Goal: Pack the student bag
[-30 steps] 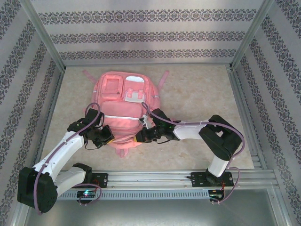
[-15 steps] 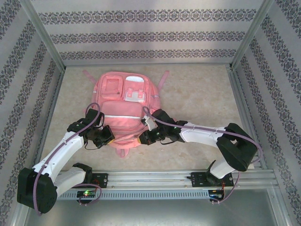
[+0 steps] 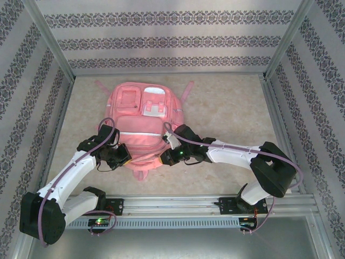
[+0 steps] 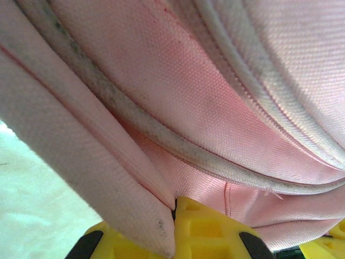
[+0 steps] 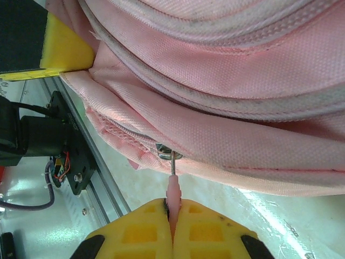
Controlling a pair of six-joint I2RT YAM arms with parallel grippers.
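Nearest me, my left gripper (image 4: 174, 216) pinched closed on a near-edge fold of the large pink fabric backpack (image 3: 141, 116), my right gripper (image 5: 172, 213) clamped on the small pink zip pull (image 5: 172, 190), backpack lying flat mid-way across the beige table (image 3: 232, 108)

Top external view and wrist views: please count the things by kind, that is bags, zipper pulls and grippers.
student bag: 1
zipper pull: 1
grippers, the left gripper and the right gripper: 2
Total: 4

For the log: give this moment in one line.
left tool: shut on student bag | right tool: shut on zip pull
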